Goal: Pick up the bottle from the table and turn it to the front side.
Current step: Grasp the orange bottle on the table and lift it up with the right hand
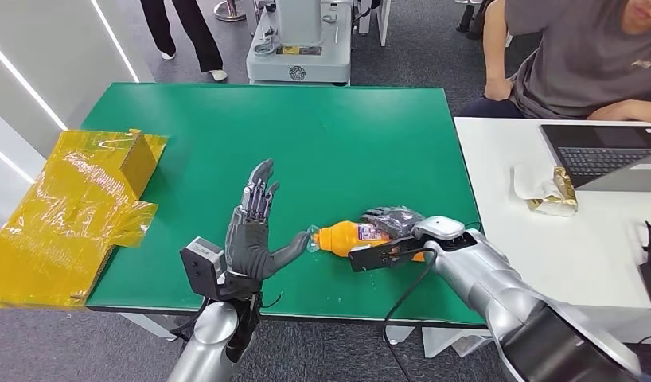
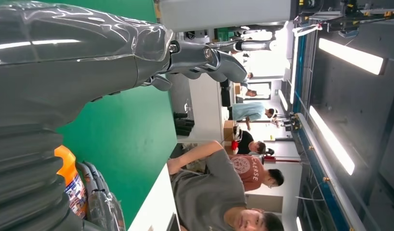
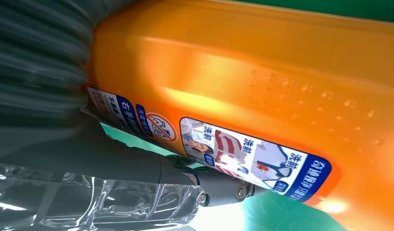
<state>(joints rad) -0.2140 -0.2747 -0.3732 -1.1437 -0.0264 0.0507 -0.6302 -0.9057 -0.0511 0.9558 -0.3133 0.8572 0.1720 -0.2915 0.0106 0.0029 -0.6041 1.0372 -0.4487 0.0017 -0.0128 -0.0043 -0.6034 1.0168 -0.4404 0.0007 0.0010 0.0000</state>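
An orange bottle (image 1: 343,237) with a printed label lies on its side on the green table (image 1: 306,143), near the front edge, cap end pointing left. My right hand (image 1: 395,227) grips its body from the right, fingers wrapped over the top. The right wrist view shows the bottle (image 3: 262,82) pressed against the hand (image 3: 65,144), label facing the camera. My left hand (image 1: 255,231) stands upright just left of the bottle with fingers spread, its thumb reaching the cap. The bottle (image 2: 70,178) also shows in the left wrist view beside the left hand (image 2: 55,82).
Yellow crinkled wrapping with a box (image 1: 76,207) lies at the table's left edge. A white table (image 1: 529,263) on the right carries a laptop (image 1: 605,155) and a small packet (image 1: 549,195). A person (image 1: 577,56) sits behind it. A machine base (image 1: 298,48) stands beyond the far edge.
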